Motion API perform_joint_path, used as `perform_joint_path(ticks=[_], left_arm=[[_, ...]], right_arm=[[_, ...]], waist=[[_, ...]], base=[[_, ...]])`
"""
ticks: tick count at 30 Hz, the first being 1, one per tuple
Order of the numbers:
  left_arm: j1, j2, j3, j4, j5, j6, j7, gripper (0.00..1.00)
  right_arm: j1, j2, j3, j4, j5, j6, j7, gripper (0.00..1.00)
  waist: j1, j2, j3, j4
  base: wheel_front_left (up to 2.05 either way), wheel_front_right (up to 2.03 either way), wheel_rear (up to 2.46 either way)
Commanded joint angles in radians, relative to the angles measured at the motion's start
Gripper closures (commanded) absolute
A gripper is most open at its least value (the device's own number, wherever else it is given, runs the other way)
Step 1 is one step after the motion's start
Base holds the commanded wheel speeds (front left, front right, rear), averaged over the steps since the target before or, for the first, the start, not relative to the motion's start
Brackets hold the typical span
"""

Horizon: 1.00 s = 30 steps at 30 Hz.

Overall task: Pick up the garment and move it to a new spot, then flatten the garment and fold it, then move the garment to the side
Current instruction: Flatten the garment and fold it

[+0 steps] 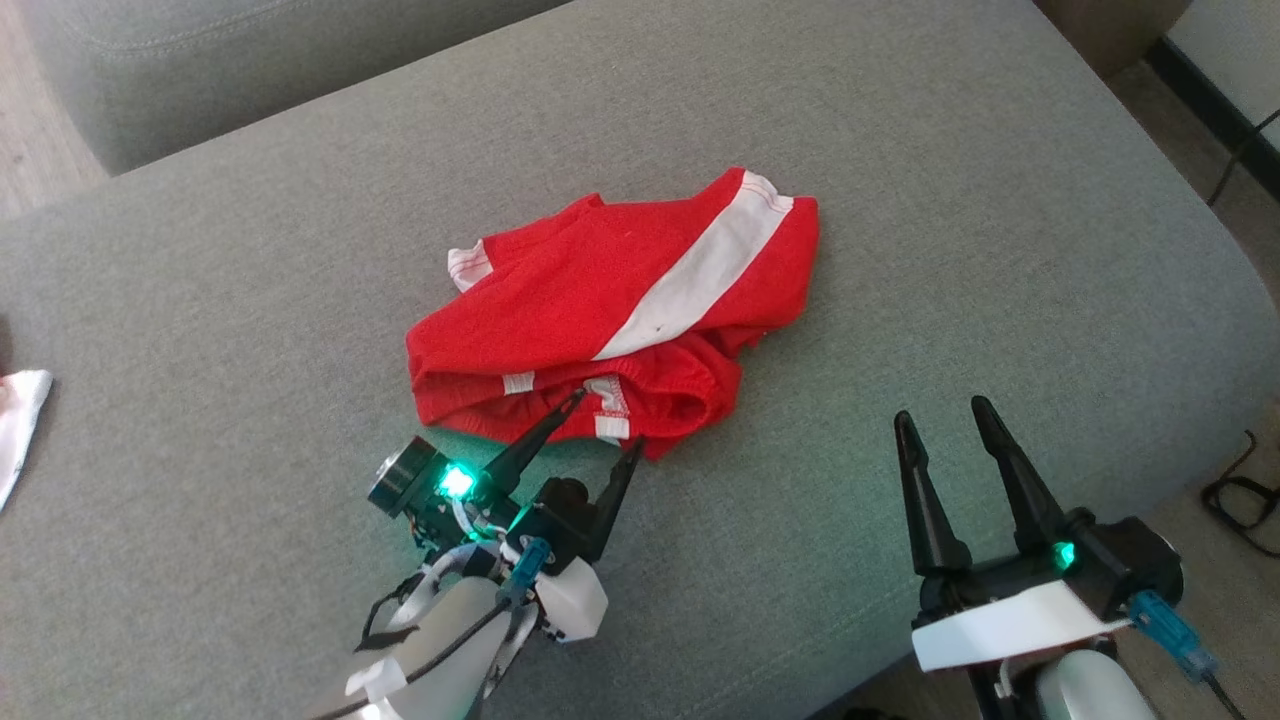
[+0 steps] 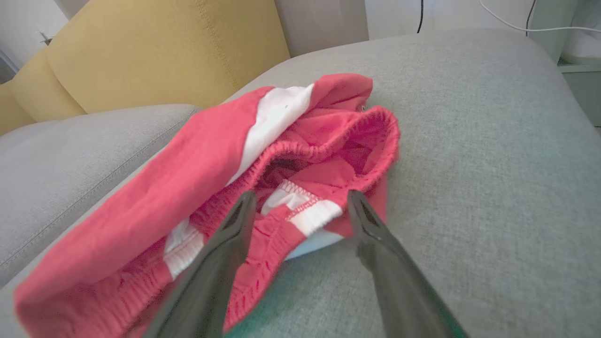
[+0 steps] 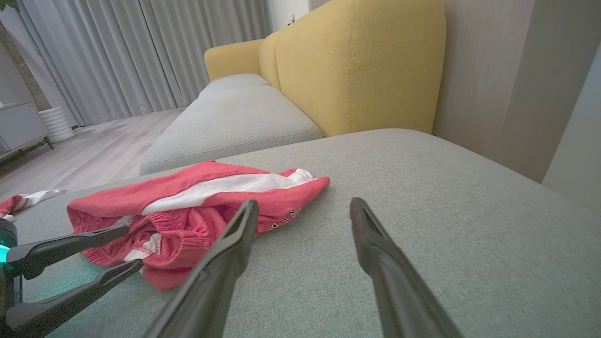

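1. Big picture first: a broad grey sofa cushion [image 1: 900, 150] spreads across the head view, and everything sits on it.
2. Behind it, in the right wrist view, a yellow backrest [image 3: 357, 65] rises, with pale curtains [image 3: 117, 51] further off along a wood floor.
3. Here is the star: a pair of red shorts [image 1: 600, 290] with a white side stripe, lying crumpled near the middle of the cushion, the elastic waistband gaping open toward the robot.
4. Over on the right, the right gripper [image 1: 942, 408] hangs above the near right part of the cushion, well apart from the shorts. Its fingers [image 3: 220, 267] are spread wide, with nothing between them.
5. Now the left gripper [image 1: 608, 418]: it is right at the near edge of the shorts! Its fingers [image 2: 220, 253] are splayed wide and grip nothing. One tip sits over the waistband, and the other is at the fabric's edge, beside a white tab in the hem. From the left wrist view the waistband opening lies straight ahead between the two tips.
6. Smallest of all, a scrap of white and red cloth [image 1: 20, 410] pokes in at the cushion's far left edge, well clear of the shorts.
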Motion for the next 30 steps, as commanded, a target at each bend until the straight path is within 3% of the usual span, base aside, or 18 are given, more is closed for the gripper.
perform_joint_path(ticks=[1, 3, 4, 5, 6, 8, 13, 14, 15, 26, 27, 30], left_arm=[[-0.041, 0.010, 0.019, -0.032, -0.011, -0.005, -0.010, 0.00], [-0.042, 0.011, 0.012, -0.025, -0.016, -0.012, -0.010, 0.00], [-0.044, 0.011, 0.009, -0.017, -0.019, -0.015, -0.010, 0.05], [-0.045, 0.011, 0.007, -0.010, -0.021, -0.015, -0.010, 0.35], [-0.047, 0.012, 0.006, -0.002, -0.024, -0.015, -0.010, 0.50], [-0.049, 0.015, 0.005, 0.012, -0.030, -0.016, -0.010, 0.58], [-0.061, 0.033, -0.016, 0.042, -0.017, -0.009, -0.010, 0.54], [-0.067, 0.038, -0.026, 0.043, -0.010, -0.003, -0.010, 0.22], [-0.069, 0.040, -0.031, 0.043, -0.008, 0.000, -0.010, 0.05], [-0.101, 0.054, -0.081, 0.063, 0.000, 0.015, -0.010, 0.06], [-0.104, 0.055, -0.083, 0.062, -0.001, 0.018, -0.010, 0.08], [-0.111, 0.058, -0.091, 0.062, -0.003, 0.023, -0.010, 0.39]], right_arm=[[-0.025, -0.005, 0.026, -0.024, -0.001, 0.008, -0.004, 0.00], [-0.025, -0.005, 0.027, -0.023, -0.002, 0.008, -0.004, 0.00], [-0.025, -0.005, 0.027, -0.022, -0.003, 0.008, -0.004, 0.00], [-0.026, -0.005, 0.028, -0.021, -0.003, 0.008, -0.004, 0.00], [-0.026, -0.005, 0.030, -0.021, -0.003, 0.008, -0.004, 0.00], [-0.026, -0.005, 0.032, -0.021, -0.003, 0.008, -0.004, 0.00], [-0.029, -0.005, 0.035, -0.021, -0.003, 0.008, -0.004, 0.00], [-0.029, -0.005, 0.031, -0.022, -0.003, 0.008, -0.004, 0.00], [-0.028, -0.005, 0.029, -0.021, -0.004, 0.008, -0.004, 0.00], [-0.033, -0.005, 0.040, -0.015, -0.005, 0.008, -0.004, 0.00], [-0.034, -0.005, 0.042, -0.015, -0.005, 0.008, -0.004, 0.00], [-0.034, -0.005, 0.045, -0.014, -0.006, 0.008, -0.004, 0.00]], waist=[[0.0000, 0.0000, -0.004, -0.002], [0.0000, 0.0000, -0.007, -0.003], [0.0000, 0.0000, -0.008, -0.005], [0.0000, 0.0000, -0.009, -0.006], [0.0000, 0.0000, -0.009, -0.009], [0.0000, 0.0000, -0.009, -0.013], [0.0000, 0.0000, -0.007, -0.021], [0.0000, 0.0000, -0.006, -0.020], [0.0000, 0.0000, -0.006, -0.020], [0.0000, 0.0000, -0.007, -0.029], [0.0000, 0.0000, -0.006, -0.032], [0.0000, 0.0000, -0.004, -0.037]], base=[[0.00, 0.00, 0.00], [0.00, 0.00, 0.00], [0.00, 0.00, 0.00], [0.00, 0.00, 0.00], [0.00, 0.00, 0.00], [0.00, 0.00, 0.00], [0.00, 0.00, 0.00], [0.00, 0.00, 0.00], [0.00, 0.00, 0.00], [0.00, 0.00, 0.00], [0.00, 0.00, 0.00], [0.00, 0.00, 0.00]])
